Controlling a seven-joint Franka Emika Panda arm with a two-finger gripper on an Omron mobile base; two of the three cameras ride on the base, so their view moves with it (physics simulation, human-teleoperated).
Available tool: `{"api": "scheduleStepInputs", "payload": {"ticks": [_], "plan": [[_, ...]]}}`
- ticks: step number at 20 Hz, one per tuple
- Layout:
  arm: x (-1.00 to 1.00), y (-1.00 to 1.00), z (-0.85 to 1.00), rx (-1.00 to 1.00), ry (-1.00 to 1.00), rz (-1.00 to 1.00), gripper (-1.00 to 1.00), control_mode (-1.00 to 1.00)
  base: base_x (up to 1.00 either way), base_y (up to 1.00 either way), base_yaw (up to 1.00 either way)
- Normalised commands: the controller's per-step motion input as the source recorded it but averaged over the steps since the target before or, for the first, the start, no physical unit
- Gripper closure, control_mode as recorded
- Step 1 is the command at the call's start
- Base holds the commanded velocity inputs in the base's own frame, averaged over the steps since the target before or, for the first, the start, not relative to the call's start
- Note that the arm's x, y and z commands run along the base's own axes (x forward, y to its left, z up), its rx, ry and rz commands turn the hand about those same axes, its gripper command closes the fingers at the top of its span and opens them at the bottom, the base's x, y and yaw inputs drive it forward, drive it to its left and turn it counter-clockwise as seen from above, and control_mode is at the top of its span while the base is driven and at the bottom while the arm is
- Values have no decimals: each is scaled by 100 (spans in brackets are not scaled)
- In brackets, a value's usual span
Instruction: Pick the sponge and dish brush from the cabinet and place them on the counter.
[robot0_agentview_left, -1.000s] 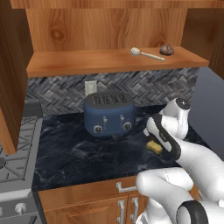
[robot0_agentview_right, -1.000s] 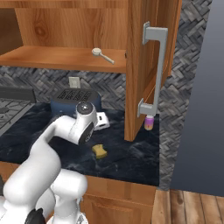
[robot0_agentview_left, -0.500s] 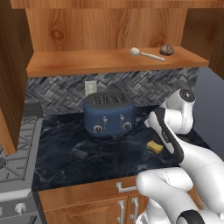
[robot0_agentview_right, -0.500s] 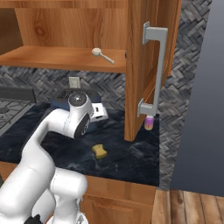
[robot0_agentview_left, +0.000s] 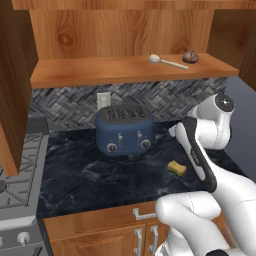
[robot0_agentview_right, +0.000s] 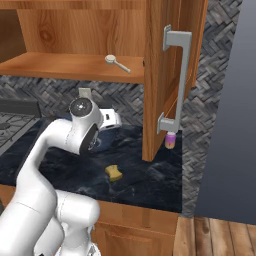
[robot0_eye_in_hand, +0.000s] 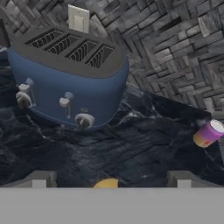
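Observation:
The yellow sponge (robot0_agentview_left: 176, 167) lies flat on the dark marbled counter (robot0_agentview_left: 85, 175), right of the toaster; it also shows on the counter (robot0_agentview_right: 145, 180) as the sponge (robot0_agentview_right: 114, 173). The dish brush (robot0_agentview_left: 167, 61) rests on the shelf of the open reddish-brown cabinet (robot0_agentview_left: 125, 70), also seen as the brush (robot0_agentview_right: 117, 62). My gripper (robot0_agentview_right: 115, 121) hovers above the counter between toaster and sponge, well below the shelf. It is open and empty (robot0_eye_in_hand: 111, 179), and the sponge's top edge (robot0_eye_in_hand: 106, 183) peeks up between its tips.
A blue toaster (robot0_agentview_left: 124, 130) stands against the herringbone backsplash. A dark brown lump (robot0_agentview_left: 190, 56) sits on the shelf beside the brush. A purple-and-cream jar (robot0_agentview_right: 170, 140) stands under the open cabinet door (robot0_agentview_right: 160, 75). The stove (robot0_agentview_left: 15, 175) is at the left.
The hand has risen from just over the sponge and drawn back away from the toaster. The sponge stays where it lay, and the jaws stay open.

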Motion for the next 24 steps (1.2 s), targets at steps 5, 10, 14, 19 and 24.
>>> {"api": "scheduleStepInputs", "payload": {"ticks": [5, 10, 14, 19, 24], "plan": [[-19, 0, 55, 0, -10, 0, -100, -100, 0, 0, 0], [-12, 0, 56, 0, -9, 0, -100, -100, 0, 0, 0], [-2, 1, 58, 0, -8, 0, -100, -100, 0, 0, 0], [-3, 2, 56, 0, -8, -1, -100, -100, 0, 0, 0], [-5, 2, 50, 0, -5, -2, -100, -100, 0, 0, 0]]}}
